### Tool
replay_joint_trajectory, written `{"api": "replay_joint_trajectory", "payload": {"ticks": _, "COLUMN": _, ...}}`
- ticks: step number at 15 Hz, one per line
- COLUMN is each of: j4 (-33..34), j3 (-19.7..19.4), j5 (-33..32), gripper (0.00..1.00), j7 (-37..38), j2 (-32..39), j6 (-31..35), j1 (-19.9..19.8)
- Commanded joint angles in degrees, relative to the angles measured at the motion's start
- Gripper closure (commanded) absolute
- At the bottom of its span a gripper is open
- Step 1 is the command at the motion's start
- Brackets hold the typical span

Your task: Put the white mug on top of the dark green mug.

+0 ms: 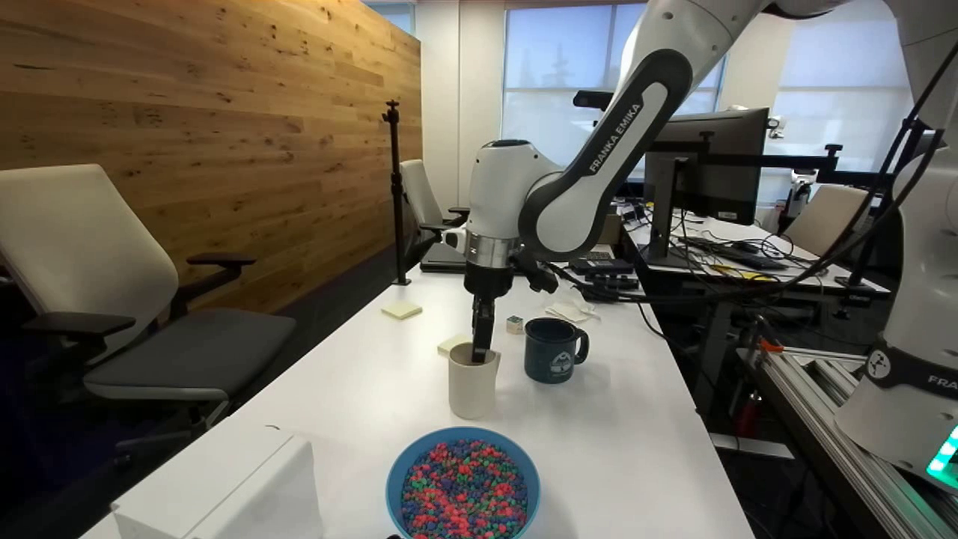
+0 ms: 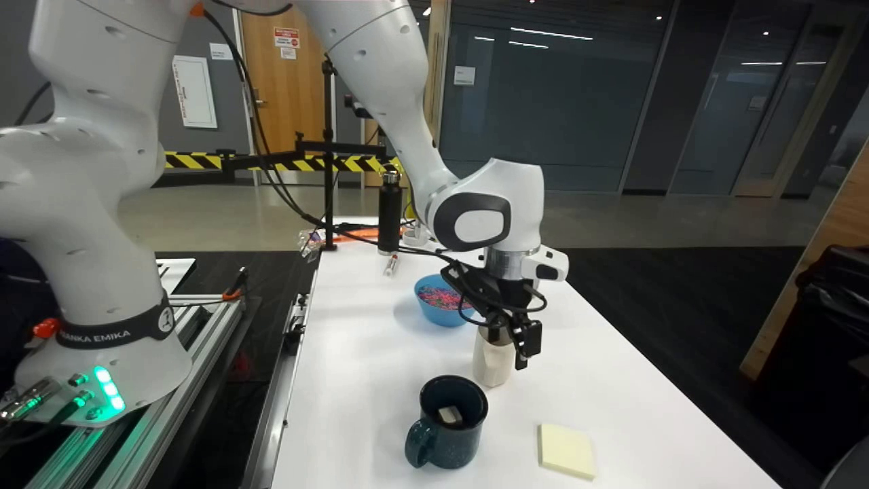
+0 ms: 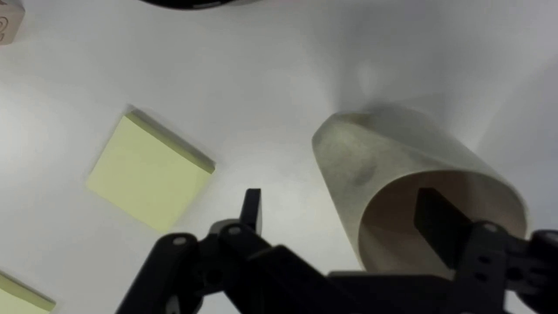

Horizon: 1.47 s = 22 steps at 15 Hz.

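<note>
A wood-panelled wall [image 1: 224,135] ran alongside the desk [image 1: 359,408]. In an exterior view, a door [image 2: 282,102] in the background carried a red-and-white sign [image 2: 286,37]; its text was too small to read. The robot arm [image 1: 572,221] reached over the desk; its forearm was marked FRANKA EMIKA. The base band [image 2: 112,337] showed RANKA EMIKA, the leading letter out of sight, next to a round logo [image 2: 166,319]. A chair [image 1: 187,352] stood between the wall and the desk.

A white box [image 1: 224,486] stood at one end of the desk. The blue bowl [image 1: 462,433] of coloured bits [image 1: 464,490] stood near the white mug [image 1: 471,391], on the side opposite the dark green mug [image 1: 546,348]. The dark green mug stood upright, handle toward the arm base; its side bore a pale emblem [image 1: 561,363], its detail unreadable. A pale shape [image 2: 450,415] was visible inside its mouth. The white mug stood upright on the desk, near the dark green mug and apart from it.

The fingers [image 3: 251,209] were spread wide: one was inside the mouth of the white mug, the other outside, with the mug wall between them. Contact with the wall could not be determined. A yellow note pad [image 3: 150,172] lay near the white mug. In the wrist view, a cube [image 3: 11,21] carried a printed character, not clearly legible.
</note>
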Motion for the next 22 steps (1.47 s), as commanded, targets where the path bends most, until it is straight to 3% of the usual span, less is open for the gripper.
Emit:
{"api": "replay_joint_trajectory", "payload": {"ticks": 1, "j4": 2.0, "j3": 1.0, "j5": 1.4, "gripper": 0.41, "j7": -2.6, "j2": 1.7, "j6": -0.1, "j1": -1.4}}
{"api": "replay_joint_trajectory", "payload": {"ticks": 8, "j4": 3.3, "j3": 0.9, "j5": 1.0, "gripper": 0.91, "j7": -2.4, "j2": 2.9, "j6": -0.1, "j1": -1.2}}
{"api": "replay_joint_trajectory", "payload": {"ticks": 10, "j4": 3.7, "j3": 0.9, "j5": 1.0, "gripper": 1.00, "j7": -2.2, "j2": 3.2, "j6": -0.3, "j1": -1.0}}
{"api": "replay_joint_trajectory", "payload": {"ticks": 14, "j4": 4.0, "j3": 1.0, "j5": 1.2, "gripper": 0.95, "j7": -1.0, "j2": 2.7, "j6": -1.1, "j1": -0.4}}
{"api": "replay_joint_trajectory", "payload": {"ticks": 18, "j4": 0.0, "j3": 0.7, "j5": 1.5, "gripper": 0.96, "j7": 2.9, "j2": -1.6, "j6": 0.1, "j1": 1.2}}
{"api": "replay_joint_trajectory", "payload": {"ticks": 22, "j4": -4.1, "j3": -1.3, "j5": 0.8, "gripper": 0.96, "j7": 16.2, "j2": -3.9, "j6": 2.8, "j1": 7.1}}
